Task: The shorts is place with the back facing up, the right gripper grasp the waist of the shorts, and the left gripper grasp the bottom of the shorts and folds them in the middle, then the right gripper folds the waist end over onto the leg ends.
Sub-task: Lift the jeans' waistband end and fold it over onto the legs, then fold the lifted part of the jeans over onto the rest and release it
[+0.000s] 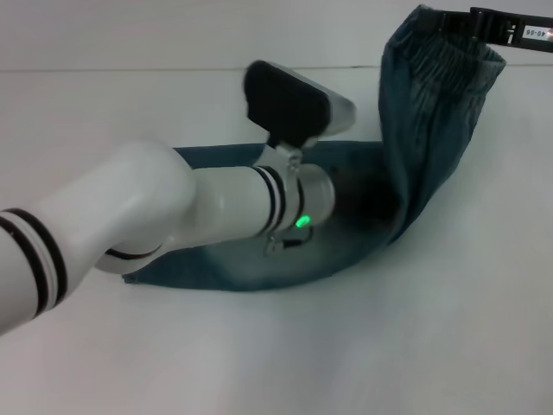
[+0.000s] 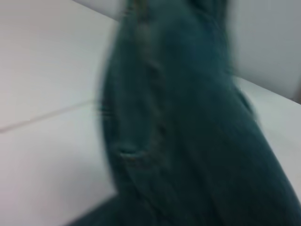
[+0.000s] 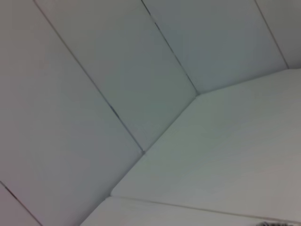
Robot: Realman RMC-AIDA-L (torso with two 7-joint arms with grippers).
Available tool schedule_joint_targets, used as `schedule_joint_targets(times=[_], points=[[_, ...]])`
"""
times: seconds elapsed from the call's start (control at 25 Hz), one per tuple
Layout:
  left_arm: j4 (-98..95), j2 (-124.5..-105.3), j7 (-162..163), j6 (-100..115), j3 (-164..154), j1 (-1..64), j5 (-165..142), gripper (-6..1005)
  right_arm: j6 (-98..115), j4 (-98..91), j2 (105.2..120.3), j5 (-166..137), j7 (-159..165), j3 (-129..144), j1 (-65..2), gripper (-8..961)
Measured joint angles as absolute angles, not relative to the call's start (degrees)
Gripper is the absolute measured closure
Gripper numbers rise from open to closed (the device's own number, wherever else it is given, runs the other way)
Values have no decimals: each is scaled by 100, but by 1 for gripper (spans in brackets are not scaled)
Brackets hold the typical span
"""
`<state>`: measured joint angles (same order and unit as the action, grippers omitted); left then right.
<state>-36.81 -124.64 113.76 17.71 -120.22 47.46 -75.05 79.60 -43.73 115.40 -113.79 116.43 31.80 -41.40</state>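
Gripping the waist point(image 1: 445, 39) at the frame's upper right, your right gripper point(image 1: 462, 22) holds the shorts point(image 1: 423, 138) raised, fingers pinched on denim. Your left gripper point(image 1: 346, 203) sits mid-frame over the flat half; whether its fingers are spread, I cannot tell.

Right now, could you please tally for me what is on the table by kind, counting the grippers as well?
Shorts: 1, the blue denim shorts, waist lifted off the white table.
Grippers: 2, the right gripper holding the waist up; the left gripper over the flat part of the shorts.
Total: 3.
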Motion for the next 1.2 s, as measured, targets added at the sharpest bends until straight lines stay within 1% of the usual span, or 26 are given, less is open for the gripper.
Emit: schedule_joint_targets(times=[0.08, 0.28, 0.48, 0.6, 0.64, 0.88, 1.2], points=[[-3655, -12463, 11356, 1330, -11810, 4625, -7504, 965, 7962, -4372, 11559, -11379, 11645, 3219, -4141, 921], [-3491, -12462, 11293, 804, -11481, 4580, -7535, 960, 7963, -4337, 11580, -11379, 11645, 3262, -4142, 921], [-3420, -12454, 11009, 152, -11096, 4478, -7539, 764, 7916, -4326, 11615, -11379, 11646, 3392, -4202, 922], [-3444, -12459, 10964, -280, -10985, 4430, -7539, 526, 7850, -4320, 11639, -11379, 11646, 3587, -4252, 922], [-3476, -12464, 10960, -874, -10922, 4389, -7539, 523, 7824, -4303, 11647, -11379, 11646, 3676, -4276, 922], [-3634, -12455, 10959, -1912, -10819, 4325, -7565, 509, 7677, -3944, 11700, -11393, 11633, 4103, -4521, 921], [-4046, -12443, 11048, -2210, -10055, 4142, -8259, 509, 7377, -3593, 11938, -11402, 11642, 4745, -4977, 921]])
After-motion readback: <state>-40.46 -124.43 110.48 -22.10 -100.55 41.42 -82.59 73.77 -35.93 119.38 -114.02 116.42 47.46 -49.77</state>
